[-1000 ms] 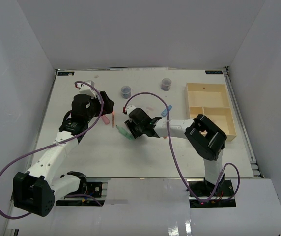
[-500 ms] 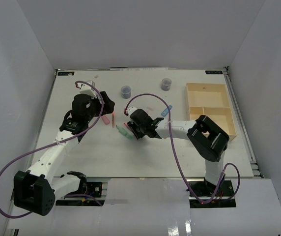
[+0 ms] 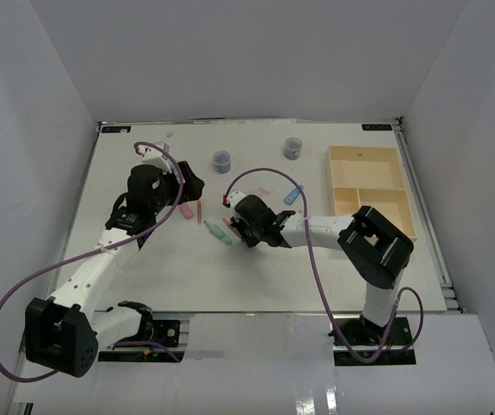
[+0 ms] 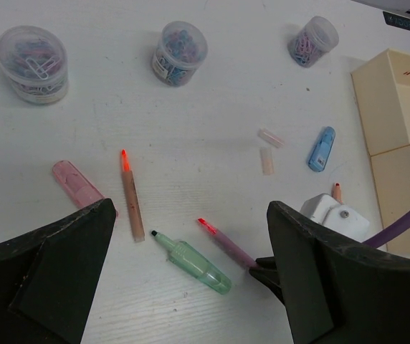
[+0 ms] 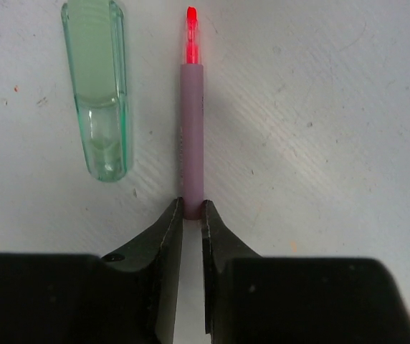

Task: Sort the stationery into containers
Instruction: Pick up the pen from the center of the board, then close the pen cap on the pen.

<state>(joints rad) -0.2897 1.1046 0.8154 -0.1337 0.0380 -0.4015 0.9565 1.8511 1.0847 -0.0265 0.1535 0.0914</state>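
Right wrist: right claw [image 5: 192,213] clenched on tail of purple marker [image 5: 192,129] flat on desk [image 5: 320,143], green marker [image 5: 101,93] beside at 11 o'clock. Lift straight, no nudging green, then carry to tray [image 3: 364,154], 3 o'clock seen from above. Left claw [image 4: 191,204] released.

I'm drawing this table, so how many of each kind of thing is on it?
Paper-clip pots: 3
Red-tipped markers, orange and purple: 2
Green highlighter: 1
Pink cap-like piece: 1
Blue piece: 1
Pale pink stubs: 2
Wooden tray: 1
Orange pencil-like piece: 1
Small beige piece: 1
Total: 13
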